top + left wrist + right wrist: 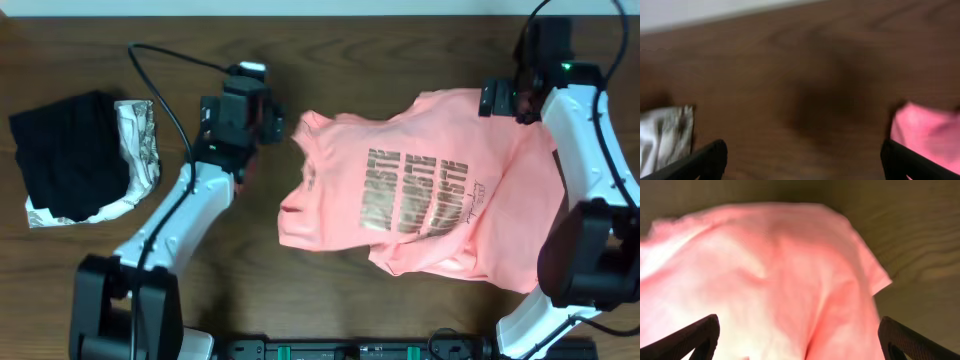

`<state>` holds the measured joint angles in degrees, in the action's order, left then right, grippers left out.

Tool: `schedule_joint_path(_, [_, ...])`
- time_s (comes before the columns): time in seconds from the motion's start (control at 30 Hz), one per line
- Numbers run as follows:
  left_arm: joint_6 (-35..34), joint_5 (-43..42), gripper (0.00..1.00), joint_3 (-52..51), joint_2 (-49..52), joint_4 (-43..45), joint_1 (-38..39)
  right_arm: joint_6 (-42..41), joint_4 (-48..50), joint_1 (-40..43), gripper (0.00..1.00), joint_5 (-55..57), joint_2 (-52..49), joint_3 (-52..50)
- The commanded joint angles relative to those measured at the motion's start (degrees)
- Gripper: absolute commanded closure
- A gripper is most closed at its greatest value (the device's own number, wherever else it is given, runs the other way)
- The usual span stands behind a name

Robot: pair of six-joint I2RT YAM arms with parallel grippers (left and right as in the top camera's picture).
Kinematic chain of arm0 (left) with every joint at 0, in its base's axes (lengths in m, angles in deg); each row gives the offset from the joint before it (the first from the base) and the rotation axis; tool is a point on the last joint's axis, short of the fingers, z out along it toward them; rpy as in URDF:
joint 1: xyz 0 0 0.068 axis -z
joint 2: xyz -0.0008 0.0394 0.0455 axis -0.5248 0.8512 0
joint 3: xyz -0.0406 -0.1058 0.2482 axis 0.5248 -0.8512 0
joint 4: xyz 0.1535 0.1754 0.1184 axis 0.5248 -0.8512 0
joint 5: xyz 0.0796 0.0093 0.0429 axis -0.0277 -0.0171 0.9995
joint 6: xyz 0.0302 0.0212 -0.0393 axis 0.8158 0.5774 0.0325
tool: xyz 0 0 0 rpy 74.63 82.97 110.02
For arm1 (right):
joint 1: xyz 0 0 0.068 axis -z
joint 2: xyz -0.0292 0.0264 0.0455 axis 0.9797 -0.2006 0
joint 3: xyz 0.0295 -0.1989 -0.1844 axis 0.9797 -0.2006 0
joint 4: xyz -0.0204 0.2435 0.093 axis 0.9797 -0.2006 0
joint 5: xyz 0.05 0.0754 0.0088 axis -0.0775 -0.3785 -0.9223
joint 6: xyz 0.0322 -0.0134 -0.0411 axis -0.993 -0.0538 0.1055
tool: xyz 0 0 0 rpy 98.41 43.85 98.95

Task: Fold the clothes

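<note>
The salmon-pink T-shirt (420,185) lies crumpled on the wooden table, right of centre, with three rows of dark lettering facing up. My left gripper (268,125) is open and empty over bare wood just left of the shirt's left edge; a corner of the shirt (927,132) shows at the right of the left wrist view, beside the open fingers (802,160). My right gripper (500,100) is open above the shirt's far right part. In the right wrist view the pink fabric (780,280) fills the space between the open fingers (800,340).
A black folded garment (70,155) lies at the far left on a silvery-white patterned cloth (140,150); that cloth's corner also shows in the left wrist view (665,135). Bare wood separates it from the shirt. A black rail (350,350) runs along the front edge.
</note>
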<state>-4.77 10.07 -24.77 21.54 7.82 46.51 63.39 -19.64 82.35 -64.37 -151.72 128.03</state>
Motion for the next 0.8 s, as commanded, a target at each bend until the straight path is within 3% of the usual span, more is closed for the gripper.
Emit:
schedule_joint_path(0.0, [-2.2,-0.8,0.02,4.1,-2.7,-0.1,-1.4,-0.3,-0.4,0.7,0.01,0.7,4.9,3.6])
schedule_joint_path(0.17, [-2.3,-2.3,0.02,4.1,-7.5,-3.6,-1.2,-1.4,-5.6,0.7,0.01,0.5,11.0,3.6])
schedule_joint_path(0.3, [-2.3,-10.7,0.02,4.1,-12.7,-11.8,0.0,-1.4,-15.1,0.7,0.01,0.0,16.0,3.6])
schedule_joint_path(0.33, [-2.4,-13.4,0.02,4.1,-13.8,-14.2,0.4,-1.4,-17.6,0.7,0.06,0.0,16.9,3.5])
schedule_joint_path(0.4, [-2.5,-16.6,0.02,4.1,-15.1,-17.9,1.0,-1.6,-20.6,0.7,0.31,-0.6,17.3,3.5])
schedule_joint_path(0.47, [-2.9,-18.9,0.02,4.1,-15.3,-20.9,1.7,-2.1,-23.1,0.7,0.95,-1.7,17.2,3.3])
schedule_joint_path(0.6, [-3.3,-22.8,0.02,4.1,-13.5,-23.5,2.7,-2.8,-23.5,0.9,0.99,-4.1,16.5,1.3])
schedule_joint_path(0.77, [-3.3,-28.3,0.02,4.1,-7.9,-22.6,4.4,-4.4,-22.9,0.9,0.92,-4.3,13.8,-1.4])
